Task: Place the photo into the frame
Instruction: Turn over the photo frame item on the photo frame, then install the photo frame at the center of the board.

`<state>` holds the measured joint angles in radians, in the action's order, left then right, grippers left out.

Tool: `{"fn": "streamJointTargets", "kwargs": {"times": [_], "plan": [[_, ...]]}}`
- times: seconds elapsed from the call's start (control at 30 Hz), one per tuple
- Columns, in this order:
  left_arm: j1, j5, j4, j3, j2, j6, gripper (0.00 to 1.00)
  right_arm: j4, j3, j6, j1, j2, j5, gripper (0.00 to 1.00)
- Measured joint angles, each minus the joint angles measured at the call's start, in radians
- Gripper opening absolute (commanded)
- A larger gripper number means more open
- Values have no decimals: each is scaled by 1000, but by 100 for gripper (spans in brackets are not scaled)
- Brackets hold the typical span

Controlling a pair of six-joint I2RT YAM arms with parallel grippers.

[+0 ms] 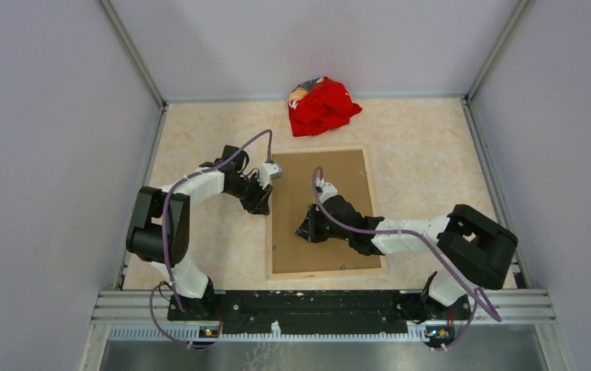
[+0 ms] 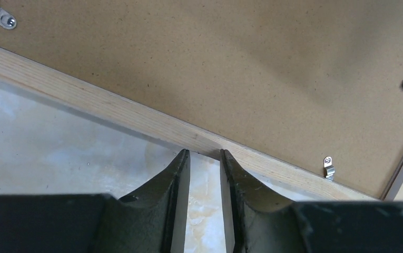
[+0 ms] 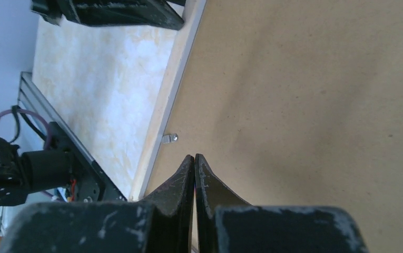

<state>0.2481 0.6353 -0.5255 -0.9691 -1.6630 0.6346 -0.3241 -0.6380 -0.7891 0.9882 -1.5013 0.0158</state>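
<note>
The frame [image 1: 270,224] lies face down in the middle of the table, its pale wood back edge [image 2: 109,113] uppermost. A plain brown backing board [image 1: 338,178] fills it. The photo is hidden. My left gripper [image 1: 263,207] sits low at the frame's left edge. Its tips [image 2: 204,154] almost touch the wood, the jaws a narrow gap apart with only table showing between them. My right gripper [image 1: 305,230] is over the lower left part of the board [image 3: 304,95]. Its jaws [image 3: 194,156] are shut with nothing between them.
A crumpled red cloth [image 1: 321,104] lies at the back of the table, beyond the frame. Small metal clips [image 2: 328,167] [image 3: 170,138] stick out of the frame's inner edge. Grey walls close in the table on three sides.
</note>
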Motion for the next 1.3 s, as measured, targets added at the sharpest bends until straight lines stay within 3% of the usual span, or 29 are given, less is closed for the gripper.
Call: {"fn": "streamJointTargets", "kwargs": {"times": [0.5,1.3], "plan": [[-10,24,-11,-6,-10,-4,11,-80,-92,30,117,-171,-7,0],[-13,19,-35,-26,-27,-9,7,-85,-118,48,162,-260,-23,0]]}}
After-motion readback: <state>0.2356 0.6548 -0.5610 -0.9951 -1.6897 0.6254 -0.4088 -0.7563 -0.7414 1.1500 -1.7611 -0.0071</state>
